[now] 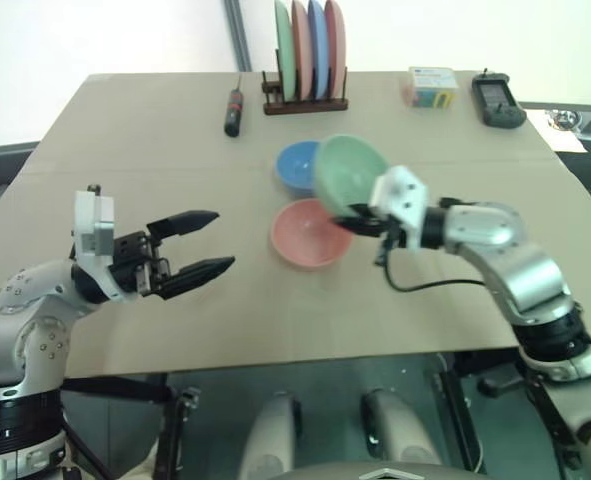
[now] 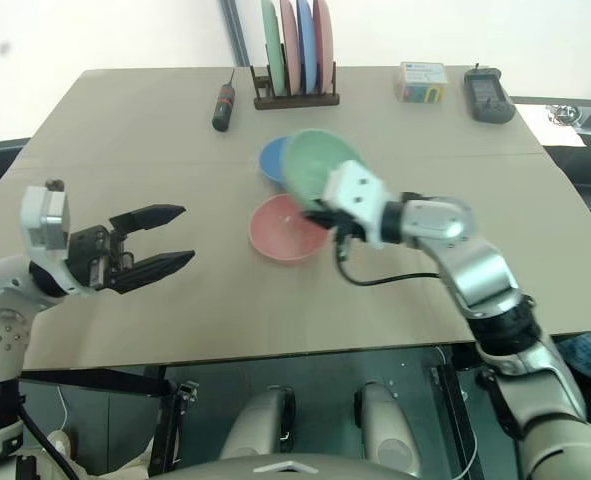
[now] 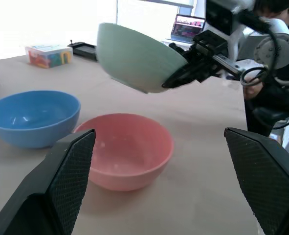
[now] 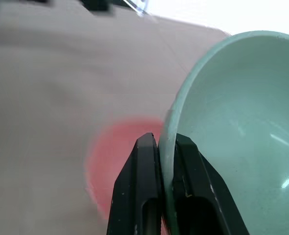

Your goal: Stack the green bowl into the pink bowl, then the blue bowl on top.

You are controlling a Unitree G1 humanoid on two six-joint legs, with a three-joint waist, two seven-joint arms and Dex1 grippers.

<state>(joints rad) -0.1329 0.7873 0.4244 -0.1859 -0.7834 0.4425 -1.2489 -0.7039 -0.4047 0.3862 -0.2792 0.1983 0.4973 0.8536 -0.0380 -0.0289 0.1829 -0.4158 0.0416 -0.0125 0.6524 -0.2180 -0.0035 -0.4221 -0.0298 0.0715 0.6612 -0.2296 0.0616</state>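
Left wrist view showed the green bowl (image 3: 134, 56) held clear of the table, tilted steeply so its hollow faced away, with the right gripper (image 3: 176, 78) pinching its rim from the far side. Directly beneath and a little nearer the camera sat the pink bowl (image 3: 127, 156), upright and empty on the tan table (image 3: 208, 161). The blue bowl (image 3: 32, 115) rested just beside the pink one, apart from it, also upright.

In the right wrist view, the two black fingers (image 4: 139, 186) were closed narrowly on the green bowl's wall, one inside the rim and one outside, with the pink bowl seen below them.

From the head camera, the green bowl hung over the far edge of the pink bowl, overlapping the blue bowl behind it. The left gripper (image 1: 200, 245) hovered well apart to the left, its fingers spread wide and holding nothing.

The right arm was plainly the nearer one. The coming move appeared to depend on levelling the tilted green bowl and centring it over the pink bowl before lowering.
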